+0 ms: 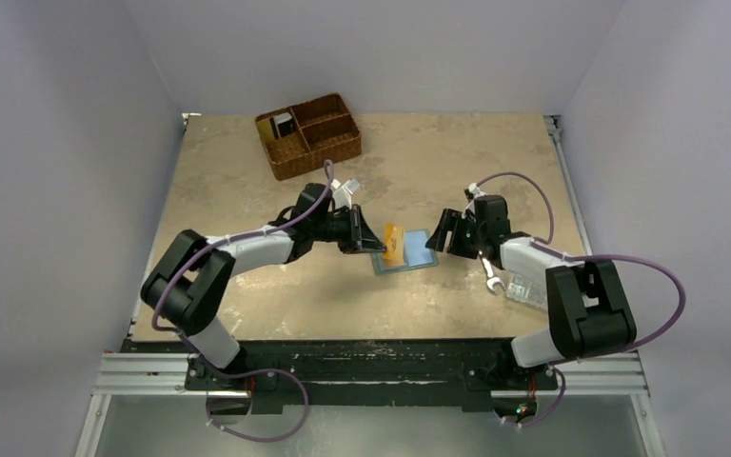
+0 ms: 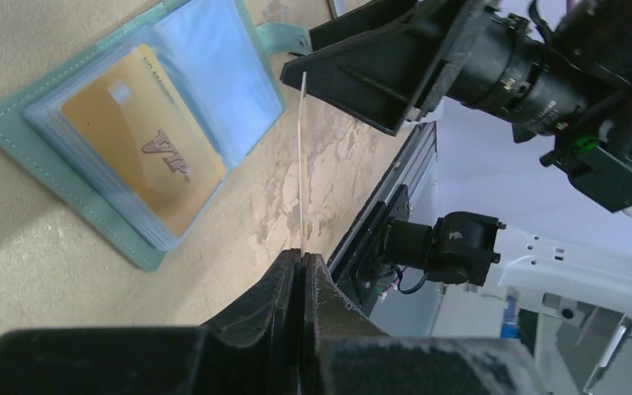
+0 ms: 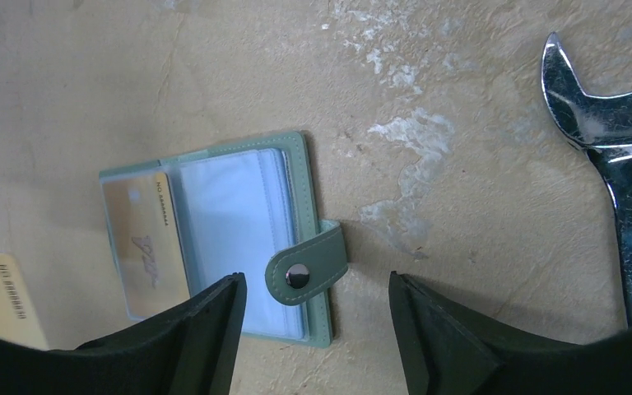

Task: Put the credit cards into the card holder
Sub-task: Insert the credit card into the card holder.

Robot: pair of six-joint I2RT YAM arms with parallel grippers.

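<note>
The teal card holder (image 1: 417, 255) lies open on the table between the arms, its clear sleeves facing up. A gold card (image 2: 144, 148) sits in its left sleeve, also seen in the right wrist view (image 3: 141, 255). My left gripper (image 1: 366, 234) is shut on a yellowish card (image 1: 392, 240) and holds it over the holder's left edge. In the left wrist view this card (image 2: 301, 164) shows edge-on, rising from the closed gripper (image 2: 304, 257). My right gripper (image 3: 317, 288) is open and empty, just above the holder's snap strap (image 3: 309, 267).
A silver wrench (image 3: 625, 164) and a clear plastic box (image 1: 528, 290) lie right of the holder, beside the right arm. A brown wicker basket (image 1: 333, 143) stands at the back left, with more cards (image 1: 281, 124) in one compartment.
</note>
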